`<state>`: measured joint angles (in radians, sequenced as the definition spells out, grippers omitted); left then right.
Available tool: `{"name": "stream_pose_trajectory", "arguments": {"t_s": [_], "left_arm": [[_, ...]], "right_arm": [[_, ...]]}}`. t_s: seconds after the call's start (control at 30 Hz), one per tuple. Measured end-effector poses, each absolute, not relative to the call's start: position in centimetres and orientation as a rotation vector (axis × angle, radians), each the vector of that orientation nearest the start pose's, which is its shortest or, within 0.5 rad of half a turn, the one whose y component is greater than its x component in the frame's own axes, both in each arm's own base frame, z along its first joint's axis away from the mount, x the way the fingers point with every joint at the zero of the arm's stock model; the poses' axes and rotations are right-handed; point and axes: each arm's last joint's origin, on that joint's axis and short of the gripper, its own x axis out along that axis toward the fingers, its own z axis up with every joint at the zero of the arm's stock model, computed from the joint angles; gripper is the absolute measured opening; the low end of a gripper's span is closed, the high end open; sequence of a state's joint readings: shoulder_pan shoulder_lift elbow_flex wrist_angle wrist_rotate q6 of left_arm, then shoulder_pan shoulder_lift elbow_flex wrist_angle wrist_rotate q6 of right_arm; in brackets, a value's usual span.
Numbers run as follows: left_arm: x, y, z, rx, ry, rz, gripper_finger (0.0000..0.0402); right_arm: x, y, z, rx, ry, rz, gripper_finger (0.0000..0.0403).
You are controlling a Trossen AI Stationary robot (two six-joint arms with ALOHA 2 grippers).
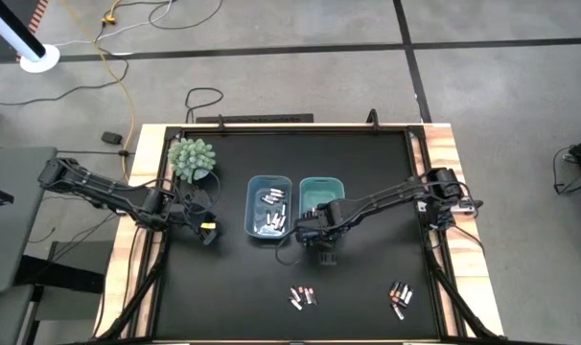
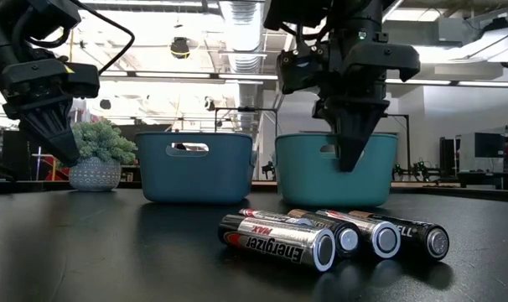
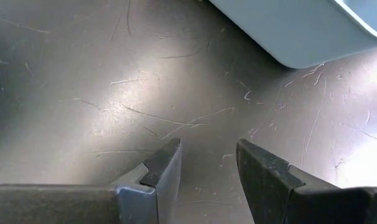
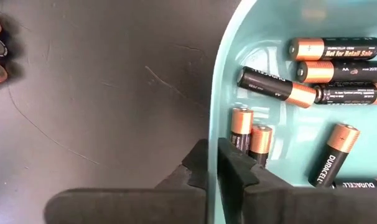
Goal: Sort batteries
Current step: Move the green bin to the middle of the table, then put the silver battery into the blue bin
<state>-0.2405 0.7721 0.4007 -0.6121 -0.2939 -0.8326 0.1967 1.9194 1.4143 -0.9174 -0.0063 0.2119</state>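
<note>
Right gripper (image 4: 212, 163) – fingers nearly together, empty – hangs at the teal bin's (image 4: 221, 93) rim; Duracell batteries (image 4: 335, 48) just beyond. Left gripper (image 3: 207, 163) apart.

Two bins stand side by side on the table (image 1: 233, 287): one blue bin (image 1: 268, 205) and one teal bin (image 1: 319, 195). Inside the teal bin, the right wrist view shows at least seven dark, copper-ended batteries (image 4: 335, 48). The blue bin holds several silvery batteries (image 1: 271, 213), too small to count. Two loose clusters lie on the table: a left cluster (image 1: 302, 296) and a right cluster (image 1: 400, 297), about five or six apiece. One potted plant (image 1: 192, 158). Two arms.
</note>
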Motion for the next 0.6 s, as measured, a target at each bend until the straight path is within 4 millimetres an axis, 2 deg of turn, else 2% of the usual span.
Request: {"name": "stream_pose_trajectory", "arguments": {"t_s": [0.27,0.6], "left_arm": [[13.2,-2.4,17.5,-0.508,0.855,0.431,0.0148],[13.2,-2.4,17.5,-0.509,0.855,0.432,0.0148]], "right_arm": [[36.6,7.2,19.9,0.048,1.395,0.027,0.0109],[36.4,6.5,22.9,0.069,1.482,-0.034,0.0176]]}}
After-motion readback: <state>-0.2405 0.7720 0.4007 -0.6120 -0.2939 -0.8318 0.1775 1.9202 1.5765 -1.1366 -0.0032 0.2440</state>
